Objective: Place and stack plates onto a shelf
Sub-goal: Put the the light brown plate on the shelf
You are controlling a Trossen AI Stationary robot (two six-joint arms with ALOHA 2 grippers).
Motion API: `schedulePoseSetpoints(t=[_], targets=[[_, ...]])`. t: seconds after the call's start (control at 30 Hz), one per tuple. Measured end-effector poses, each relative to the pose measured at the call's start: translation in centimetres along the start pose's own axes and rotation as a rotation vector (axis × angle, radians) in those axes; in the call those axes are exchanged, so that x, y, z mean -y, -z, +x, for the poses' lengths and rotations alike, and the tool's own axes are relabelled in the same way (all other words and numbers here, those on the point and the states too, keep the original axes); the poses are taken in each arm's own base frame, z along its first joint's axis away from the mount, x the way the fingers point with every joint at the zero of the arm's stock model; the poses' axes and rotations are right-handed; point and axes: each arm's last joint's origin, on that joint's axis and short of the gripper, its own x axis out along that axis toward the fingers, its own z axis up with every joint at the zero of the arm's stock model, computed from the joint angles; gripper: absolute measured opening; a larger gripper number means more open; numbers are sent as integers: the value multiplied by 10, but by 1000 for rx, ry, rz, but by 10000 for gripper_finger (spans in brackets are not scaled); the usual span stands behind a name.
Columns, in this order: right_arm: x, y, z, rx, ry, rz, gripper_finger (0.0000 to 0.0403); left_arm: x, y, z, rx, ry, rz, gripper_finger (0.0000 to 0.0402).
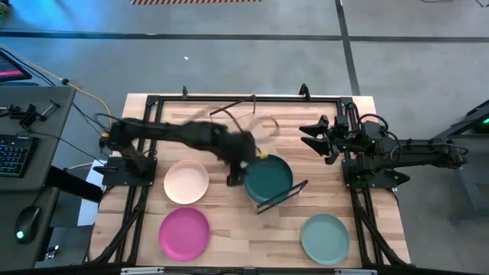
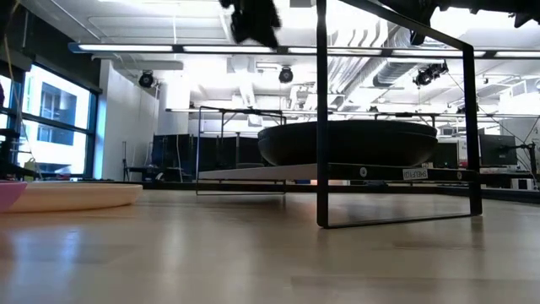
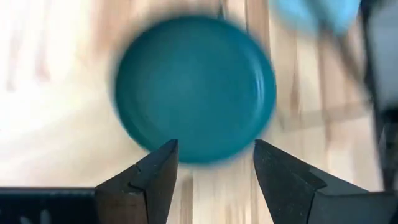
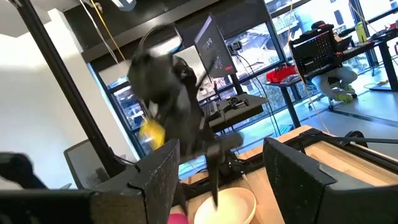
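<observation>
Teal is the colour that draws the eye: the dark teal plate (image 1: 269, 177) sits on the shelf (image 1: 289, 193), a light-wood board with a thin black frame, near the middle of the tabletop (image 1: 237, 221). From table height the plate (image 2: 348, 142) rests flat on the raised board (image 2: 253, 171), the black frame (image 2: 392, 127) looping over it.

Beside the shelf, on the side of the left arm's base, the left claw (image 1: 238, 169) hangs just off the teal plate's rim, blurred with motion. Its own camera shows both dark fingers (image 3: 152, 177) about half open and released, nothing between them, with the teal plate (image 3: 194, 87) lying just beyond the fingertips, not touched.

Further from the shelf on that same side lies the cream plate (image 1: 186, 182), and nearer the front edge the magenta plate (image 1: 184, 231). The sage-green plate (image 1: 325, 237) lies on the tabletop past the shelf's other end, well apart from it.

The right claw (image 1: 315, 137) waits near the back of the tabletop, away from the shelf, its fingers (image 4: 292, 177) parted and empty.
</observation>
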Motion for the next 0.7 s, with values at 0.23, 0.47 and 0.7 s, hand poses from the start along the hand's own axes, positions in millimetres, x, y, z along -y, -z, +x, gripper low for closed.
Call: schedulePoseSetpoints(t=[0.23, 0.47, 0.7], targets=[[0, 0, 0, 0, -2, 16, 216, -18, 37, -50, 554, 0, -249, 195], [-1, 0, 0, 3, -11, 29, 216, -19, 89, -61, 835, 8, -336, 194], [1, -1, 0, 20, 27, 54, 216, -19, 121, -65, 915, 59, -349, 193]])
